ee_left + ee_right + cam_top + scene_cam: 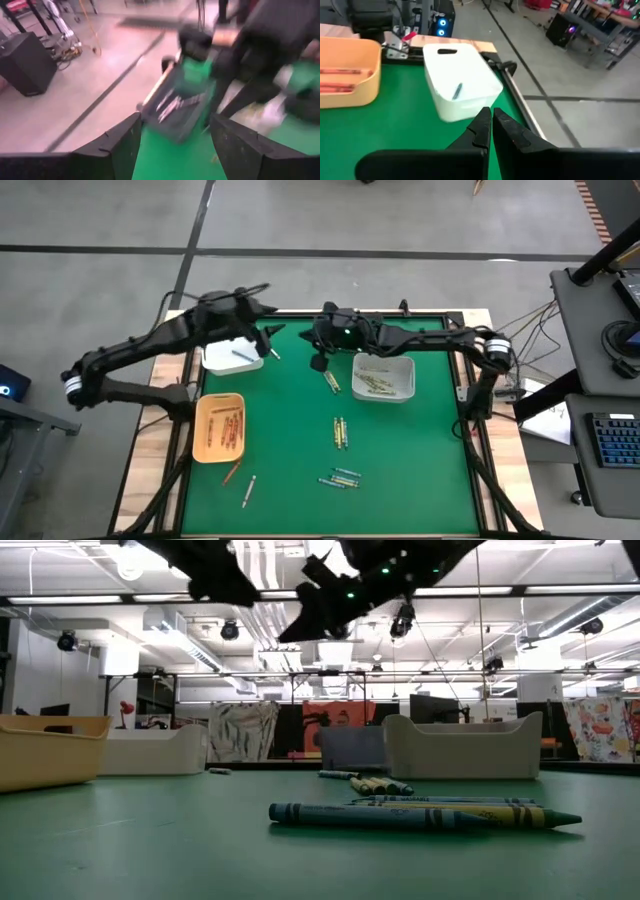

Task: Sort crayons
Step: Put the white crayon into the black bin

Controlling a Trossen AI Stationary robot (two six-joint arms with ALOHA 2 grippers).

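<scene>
Four trays stand on the green mat. A white tray (pixel 232 355) (pixel 462 85) holds one blue crayon (pixel 457 91). An orange tray (pixel 220 427) holds red crayons (pixel 232 425), and a pale tray (pixel 383 377) holds yellow-green crayons (pixel 375 385). Loose crayons lie on the mat (pixel 341 432) (pixel 340 478) (pixel 331 381) (pixel 420 815). My left gripper (pixel 266 340) (pixel 175 125) hangs open above the white tray's right end, with nothing between its fingers. My right gripper (pixel 320 358) (pixel 491 117) is shut in the air right of that tray, pointing toward it. I see nothing in it.
Two more crayons (pixel 232 472) (pixel 248 490) lie near the mat's front left. The mat has a raised dark frame (pixel 470 430). A desk with a keyboard (pixel 615 445) stands off the table's right side. Both arms reach over the far half of the table.
</scene>
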